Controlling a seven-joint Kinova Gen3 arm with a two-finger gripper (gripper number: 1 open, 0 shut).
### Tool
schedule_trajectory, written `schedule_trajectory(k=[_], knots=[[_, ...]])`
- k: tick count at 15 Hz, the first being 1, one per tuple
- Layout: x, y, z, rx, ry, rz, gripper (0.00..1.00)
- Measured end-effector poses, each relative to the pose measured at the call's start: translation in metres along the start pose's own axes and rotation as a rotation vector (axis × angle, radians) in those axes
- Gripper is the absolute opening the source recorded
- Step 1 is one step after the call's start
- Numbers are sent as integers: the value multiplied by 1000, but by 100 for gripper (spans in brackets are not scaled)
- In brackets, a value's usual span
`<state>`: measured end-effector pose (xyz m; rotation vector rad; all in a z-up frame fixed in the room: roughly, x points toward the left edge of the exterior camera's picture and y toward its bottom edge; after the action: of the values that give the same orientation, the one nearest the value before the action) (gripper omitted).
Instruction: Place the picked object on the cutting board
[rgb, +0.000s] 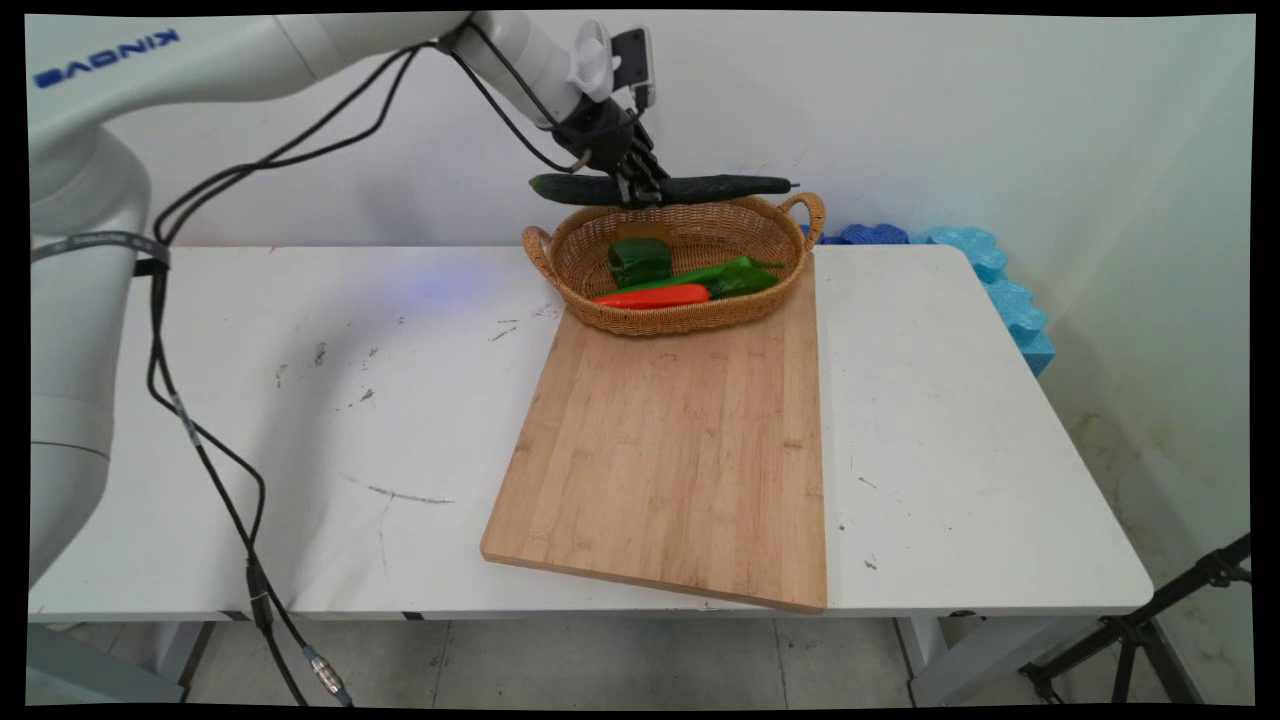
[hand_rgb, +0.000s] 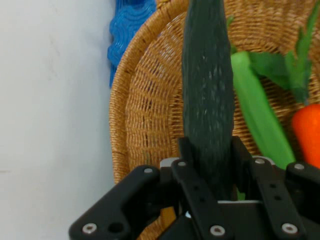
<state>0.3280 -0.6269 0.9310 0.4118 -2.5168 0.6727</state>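
— Nearest the main camera, what lies on the white tabletop (rgb: 930, 450)?

— Nearest is a bare rectangular bamboo cutting board (rgb: 680, 450), its near corner reaching the tabletop's front edge. On the board's far end sits an oval wicker basket with two handles (rgb: 600, 290). Inside it lie a dark green bell pepper (rgb: 638, 260), an orange carrot with green leaves (rgb: 655, 296) and a long light green vegetable (rgb: 725, 275), close together.

— And the arm?

— It comes in from the upper left with black cables (rgb: 200, 440) hanging down. The black two-finger gripper (rgb: 640, 188) is above the basket's far rim, and the fingers are closed around the middle of a long dark green cucumber (rgb: 720, 185). The cucumber lies level in the air, crossing over the basket from side to side, clear of the vegetables below.

— Anything past the tabletop?

— Blue foam pieces (rgb: 1000, 275) lie against the wall at the far right corner.

— What does the hand camera show?

— The fingers (hand_rgb: 187, 150) pinch the cucumber (hand_rgb: 207, 90) from both sides, narrowed to its width, and it runs straight up the picture from the gripper (hand_rgb: 209, 157). Beneath it is the basket's woven bowl (hand_rgb: 150, 115). To the right lie the light green vegetable (hand_rgb: 262, 127) and the carrot (hand_rgb: 307, 135). Blue foam (hand_rgb: 127, 27) shows beyond the rim, with white wall (hand_rgb: 50, 125) on the left.
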Motion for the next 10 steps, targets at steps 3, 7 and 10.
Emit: schedule_trajectory(k=[3, 7, 10], knots=[[2, 10, -23, -12, 10, -9, 0], [4, 32, -59, -48, 21, -38, 0], [3, 53, -82, -87, 25, -63, 0]])
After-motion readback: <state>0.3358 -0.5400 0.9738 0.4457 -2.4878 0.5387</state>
